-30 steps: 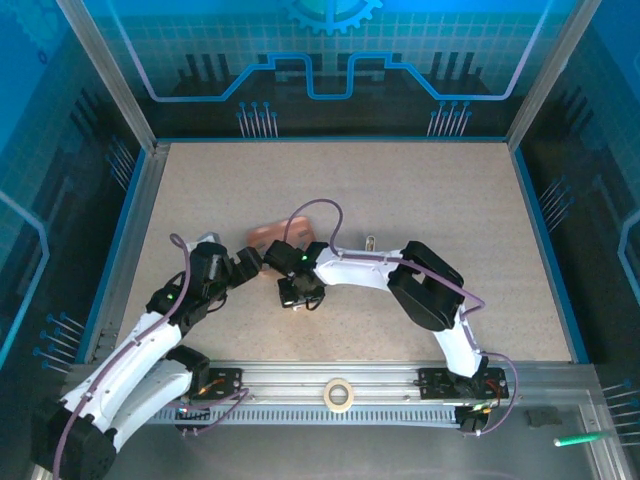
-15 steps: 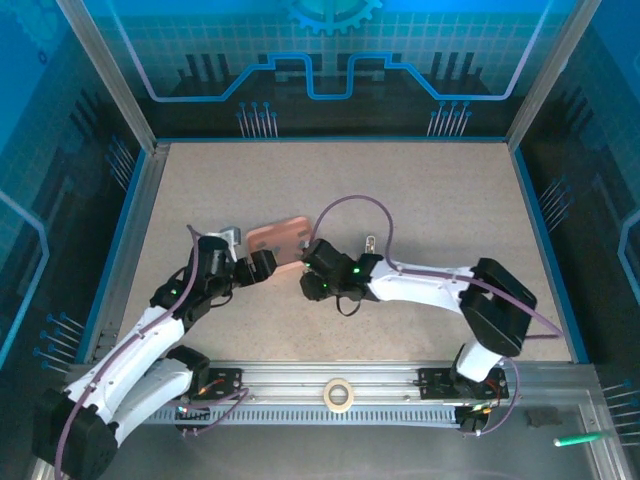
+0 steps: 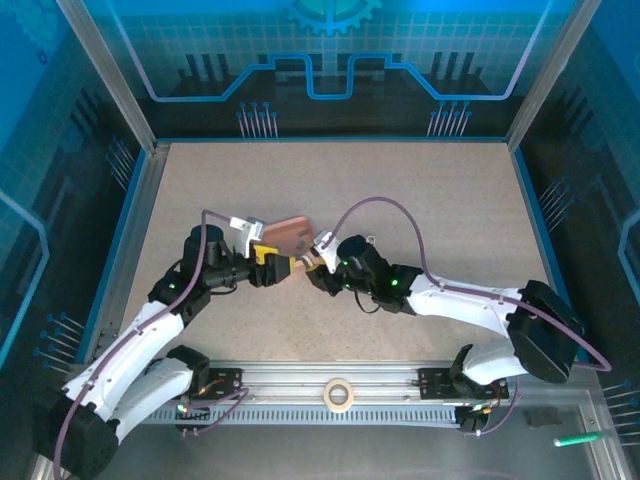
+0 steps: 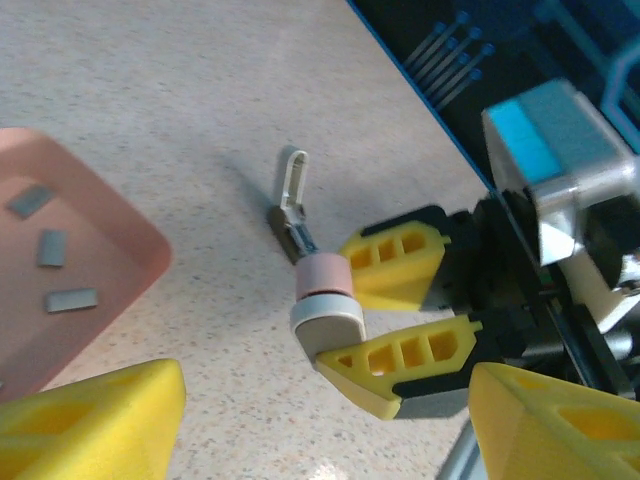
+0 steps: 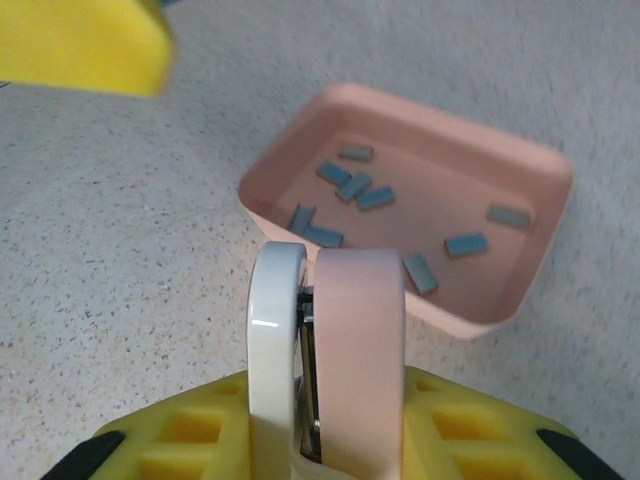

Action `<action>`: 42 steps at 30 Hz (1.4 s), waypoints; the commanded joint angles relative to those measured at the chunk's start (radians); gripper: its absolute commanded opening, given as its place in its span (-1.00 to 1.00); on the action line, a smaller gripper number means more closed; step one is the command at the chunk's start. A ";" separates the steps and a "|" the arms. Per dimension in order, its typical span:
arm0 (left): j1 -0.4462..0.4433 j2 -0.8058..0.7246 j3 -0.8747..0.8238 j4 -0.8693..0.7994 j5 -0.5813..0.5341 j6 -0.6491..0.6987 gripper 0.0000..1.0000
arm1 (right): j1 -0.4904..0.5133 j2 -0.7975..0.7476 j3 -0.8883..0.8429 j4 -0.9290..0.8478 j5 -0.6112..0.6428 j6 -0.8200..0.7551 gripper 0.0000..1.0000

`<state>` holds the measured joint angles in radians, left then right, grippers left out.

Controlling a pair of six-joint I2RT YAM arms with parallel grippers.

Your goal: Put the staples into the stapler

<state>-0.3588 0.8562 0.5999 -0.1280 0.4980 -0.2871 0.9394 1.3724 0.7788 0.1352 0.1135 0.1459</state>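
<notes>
Right pincer [image 4: 338, 306] has risen off the surface [image 3: 450, 200], clamped on the stapler [image 5: 330, 340]. Left pincer [image 3: 274, 266], jaws apart but narrowing, faces it. Staples [image 5: 360, 190] lie loose in the pink tray [image 5: 545, 190] just beyond. Probably bracing for loading; magazine state unclear.

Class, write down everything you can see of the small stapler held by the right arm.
The stapler is small, glossy plastic: one half pink, the other white, with dark metal in the slit between them. The yellow fingers of the right claw pinch it from both sides, apparently clear of the table. Its rounded end points towards the pink tray, without touching it.
</notes>
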 commanded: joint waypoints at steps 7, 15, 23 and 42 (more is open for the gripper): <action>0.008 0.046 0.010 0.128 0.173 -0.001 0.48 | -0.013 -0.082 -0.128 0.347 -0.117 -0.362 -0.40; -0.003 0.076 0.007 0.162 0.157 -0.029 0.42 | -0.005 -0.064 -0.100 0.350 -0.103 -0.437 -0.36; -0.017 0.078 0.005 0.165 0.080 -0.036 0.19 | 0.010 -0.047 -0.069 0.352 -0.081 -0.467 -0.35; -0.086 0.103 0.043 0.116 -0.007 0.075 -0.83 | 0.032 -0.088 -0.062 0.277 -0.052 -0.519 -0.17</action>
<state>-0.4438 0.9565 0.6033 0.0040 0.5442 -0.2520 0.9581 1.3220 0.6994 0.4000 0.0750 -0.3534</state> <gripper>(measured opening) 0.129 0.397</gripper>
